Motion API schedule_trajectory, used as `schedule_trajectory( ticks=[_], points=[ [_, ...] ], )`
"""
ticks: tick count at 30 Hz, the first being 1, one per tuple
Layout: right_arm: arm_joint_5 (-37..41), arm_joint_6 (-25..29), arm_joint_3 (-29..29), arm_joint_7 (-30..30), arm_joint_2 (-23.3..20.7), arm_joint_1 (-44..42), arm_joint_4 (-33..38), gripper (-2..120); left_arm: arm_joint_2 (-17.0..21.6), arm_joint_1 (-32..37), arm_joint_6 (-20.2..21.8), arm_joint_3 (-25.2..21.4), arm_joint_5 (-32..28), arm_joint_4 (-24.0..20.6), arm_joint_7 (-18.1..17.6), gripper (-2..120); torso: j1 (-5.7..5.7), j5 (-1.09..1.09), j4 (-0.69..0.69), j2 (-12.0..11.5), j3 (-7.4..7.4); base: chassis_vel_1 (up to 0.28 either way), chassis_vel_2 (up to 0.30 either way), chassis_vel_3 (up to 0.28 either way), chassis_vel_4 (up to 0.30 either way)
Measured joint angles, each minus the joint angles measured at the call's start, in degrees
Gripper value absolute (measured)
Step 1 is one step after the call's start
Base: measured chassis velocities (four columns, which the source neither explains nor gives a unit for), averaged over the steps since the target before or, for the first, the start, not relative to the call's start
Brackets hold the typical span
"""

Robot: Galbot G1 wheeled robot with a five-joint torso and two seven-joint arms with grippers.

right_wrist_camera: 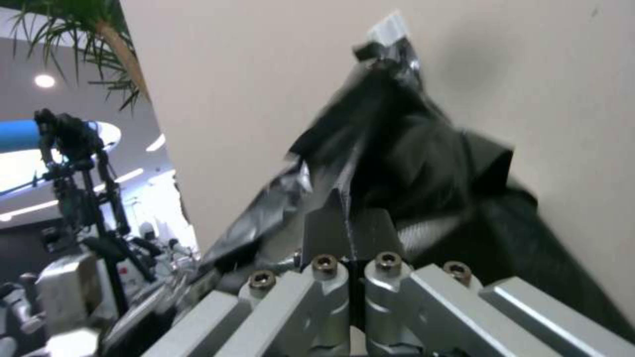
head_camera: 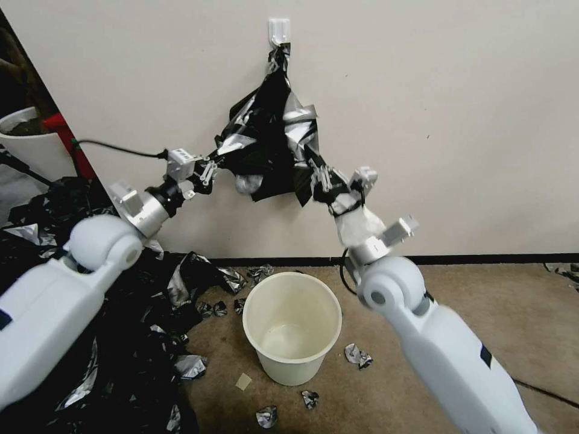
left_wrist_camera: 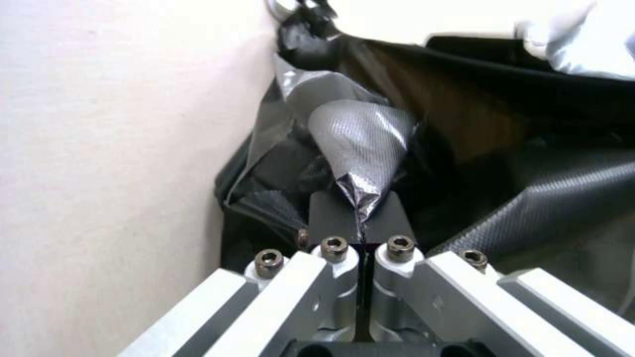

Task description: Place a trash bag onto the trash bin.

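A glossy black trash bag hangs from a white wall hook, its lower part spread between both arms. My left gripper is shut on the bag's left edge; in the left wrist view a pinched fold of the trash bag runs between its closed fingers. My right gripper is shut on the bag's right edge; in the right wrist view the trash bag is clamped between the dark pads. The cream-white trash bin stands upright and empty on the floor below the bag.
A wide heap of black shiny plastic covers the floor at the left. Small crumpled scraps lie around the bin on the brown carpet. A bigger white tub stands at the far left. The wall is just behind the bag.
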Motion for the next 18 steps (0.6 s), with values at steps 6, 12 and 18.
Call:
schedule_trajectory(
  ticks=[6,12,18],
  points=[
    [-1.32,0.41,1.26,-0.15,-0.24,-8.72,6.19,0,-4.18,10.65,0.08,-6.33,-1.61,-5.19,-1.17,0,0.00,0.00,-0.01,0.00,0.00,0.000,0.000,0.000,0.000],
    [-1.71,1.25,2.57,-0.09,0.42,-16.66,12.07,0,-9.28,22.71,3.11,-10.35,-4.84,-14.55,-4.62,0,0.00,0.00,-0.01,0.00,-0.01,0.000,0.000,0.000,0.000],
    [-1.86,-0.25,2.82,2.81,0.91,-22.09,15.99,0,-13.83,29.72,10.61,-11.19,-5.01,-23.04,-10.24,0,0.00,0.00,0.00,0.00,0.00,0.000,0.000,0.000,0.000]
  ],
)
